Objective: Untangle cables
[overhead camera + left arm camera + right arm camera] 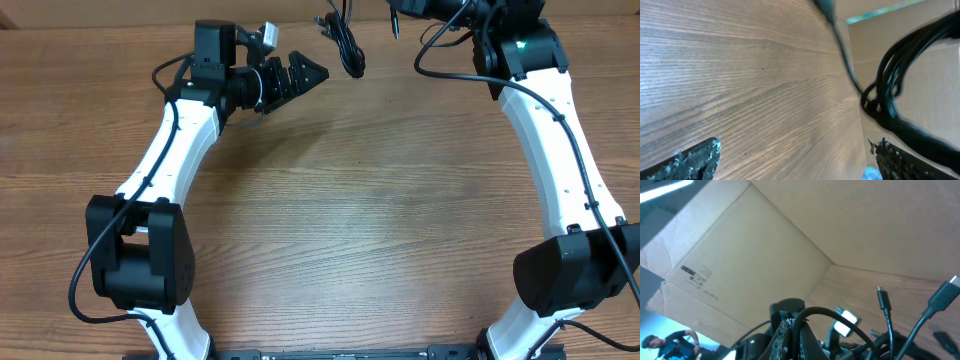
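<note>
Looped black cables (347,48) dangle at the worktop's (330,220) far edge, pinched by the right gripper (788,330). The left gripper (318,72) gapes wide just beside them.

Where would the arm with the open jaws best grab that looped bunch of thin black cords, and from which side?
Probably the bunch of thin black cords at its looped end, where the strands run side by side as one narrow band. Come from the side of the left gripper, whose open jaws face it; the plug ends splay apart, offering less.

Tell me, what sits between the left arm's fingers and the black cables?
Only bare table between the left fingers and cables, per the overhead view.
</note>
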`<act>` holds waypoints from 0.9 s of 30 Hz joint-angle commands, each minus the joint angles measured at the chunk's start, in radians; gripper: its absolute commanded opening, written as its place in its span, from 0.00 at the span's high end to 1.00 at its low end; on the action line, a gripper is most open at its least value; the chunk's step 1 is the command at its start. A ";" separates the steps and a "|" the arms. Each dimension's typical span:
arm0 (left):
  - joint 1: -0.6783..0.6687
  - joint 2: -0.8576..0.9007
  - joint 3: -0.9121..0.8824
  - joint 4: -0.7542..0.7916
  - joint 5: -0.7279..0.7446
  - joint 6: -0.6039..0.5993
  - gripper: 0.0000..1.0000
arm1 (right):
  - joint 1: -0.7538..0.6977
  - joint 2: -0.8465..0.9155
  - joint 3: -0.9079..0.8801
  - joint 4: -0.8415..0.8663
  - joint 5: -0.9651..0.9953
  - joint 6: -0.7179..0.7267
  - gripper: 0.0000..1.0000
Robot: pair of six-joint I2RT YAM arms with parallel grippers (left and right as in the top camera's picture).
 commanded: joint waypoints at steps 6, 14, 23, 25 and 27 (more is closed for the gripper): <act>-0.001 -0.010 0.008 -0.007 -0.013 0.043 0.00 | 0.004 -0.001 0.009 0.093 -0.038 0.145 0.96; -0.003 -0.010 0.008 -0.011 -0.056 0.045 0.00 | 0.004 -0.001 0.009 0.216 -0.089 0.257 0.96; 0.000 -0.010 0.008 0.018 -0.114 0.027 0.00 | 0.004 -0.001 0.009 0.224 -0.201 0.265 0.96; 0.000 -0.010 0.008 0.047 -0.107 -0.002 0.00 | 0.004 -0.001 0.009 0.223 -0.220 0.264 0.96; 0.002 -0.010 0.008 0.085 -0.106 -0.026 0.01 | 0.004 -0.001 0.009 0.219 -0.240 0.260 0.96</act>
